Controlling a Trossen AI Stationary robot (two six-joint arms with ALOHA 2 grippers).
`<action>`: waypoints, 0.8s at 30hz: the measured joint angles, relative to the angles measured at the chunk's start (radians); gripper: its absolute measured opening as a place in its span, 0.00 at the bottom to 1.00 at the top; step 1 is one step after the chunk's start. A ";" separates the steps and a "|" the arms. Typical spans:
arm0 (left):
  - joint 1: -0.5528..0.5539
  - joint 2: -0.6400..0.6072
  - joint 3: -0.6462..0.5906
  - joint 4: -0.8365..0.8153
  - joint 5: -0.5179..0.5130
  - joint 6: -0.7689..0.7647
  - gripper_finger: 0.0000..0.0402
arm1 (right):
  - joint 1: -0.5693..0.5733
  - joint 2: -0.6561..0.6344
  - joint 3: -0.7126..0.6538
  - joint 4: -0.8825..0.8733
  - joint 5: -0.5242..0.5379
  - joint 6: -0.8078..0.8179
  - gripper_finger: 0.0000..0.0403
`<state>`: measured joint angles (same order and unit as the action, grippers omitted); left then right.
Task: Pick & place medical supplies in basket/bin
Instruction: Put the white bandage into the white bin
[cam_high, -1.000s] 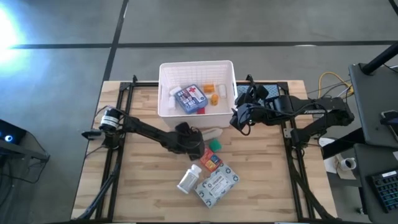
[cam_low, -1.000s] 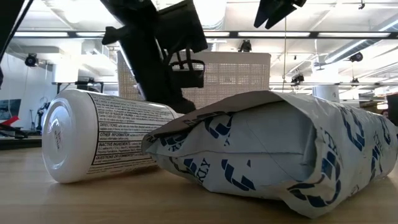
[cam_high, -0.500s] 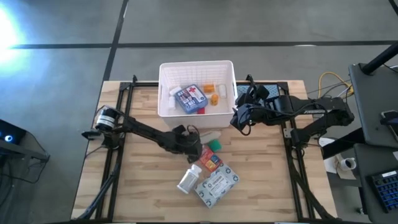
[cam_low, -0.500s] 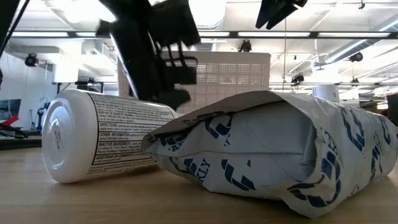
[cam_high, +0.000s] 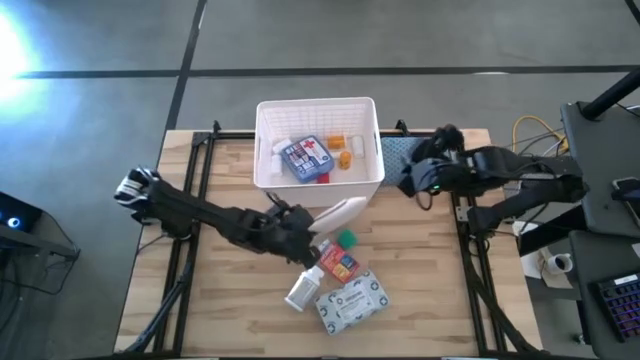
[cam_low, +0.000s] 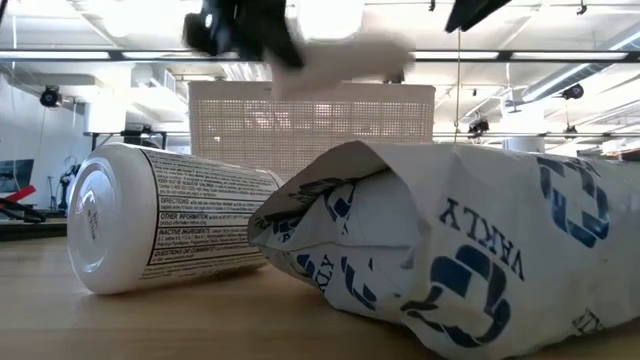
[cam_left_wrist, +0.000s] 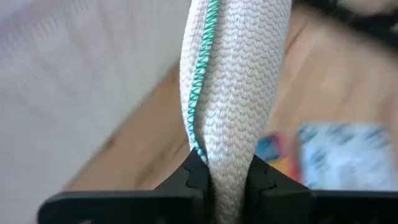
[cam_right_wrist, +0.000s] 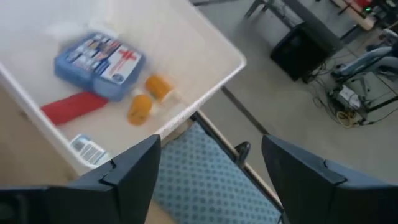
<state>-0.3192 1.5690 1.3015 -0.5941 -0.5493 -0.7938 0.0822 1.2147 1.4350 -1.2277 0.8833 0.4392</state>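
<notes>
The left end effector (cam_high: 305, 229) pinches a white roll of woven bandage (cam_high: 338, 213) by its near end, the two fingers (cam_left_wrist: 194, 175) pressed against the fabric on either side. I'd say it grips the end so the long body can swing out in front and go over the wall of the basket (cam_high: 371, 182), which stands just beyond the roll's far tip. The roll is off the surface (cam_high: 220, 300) and tilted toward the basket; from the low camera it shows as a pale blur above the lattice wall. Already inside the basket are a blue-white box (cam_high: 306, 157), a red tube (cam_right_wrist: 73, 106), two orange bits (cam_right_wrist: 160, 87) and some white pieces. Waiting on the wood are a green bit (cam_high: 346, 239), a red-orange box (cam_high: 340, 263), a white bottle (cam_high: 304, 288) lying on its side and a flat packet (cam_high: 351, 299), all close together near the middle. The right end effector (cam_high: 408, 183) hangs to the basket's right, over a teal pad (cam_high: 392, 151), its fingers (cam_right_wrist: 134, 169) spread and empty, looking down into the basket; probably parked clear so the arms don't meet. The surface is pale wooden planks on a black frame. Around it is grey floor, with cables and a dark cabinet to the right, and ceiling lights far behind.
</notes>
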 joint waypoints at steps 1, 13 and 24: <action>-0.004 -0.015 0.031 0.001 -0.015 0.019 0.04 | 0.000 -0.025 -0.009 0.000 0.008 0.004 0.66; 0.208 -0.055 0.429 -0.102 -0.176 0.545 0.05 | 0.000 -0.270 -0.174 0.098 -0.021 0.076 0.65; 0.535 -0.054 0.323 -0.158 -0.061 0.596 0.29 | 0.029 -0.282 -0.366 0.329 -0.288 0.067 0.67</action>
<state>0.2157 1.5154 1.6247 -0.7524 -0.6106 -0.1978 0.1107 0.9325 1.0691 -0.8988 0.5948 0.5061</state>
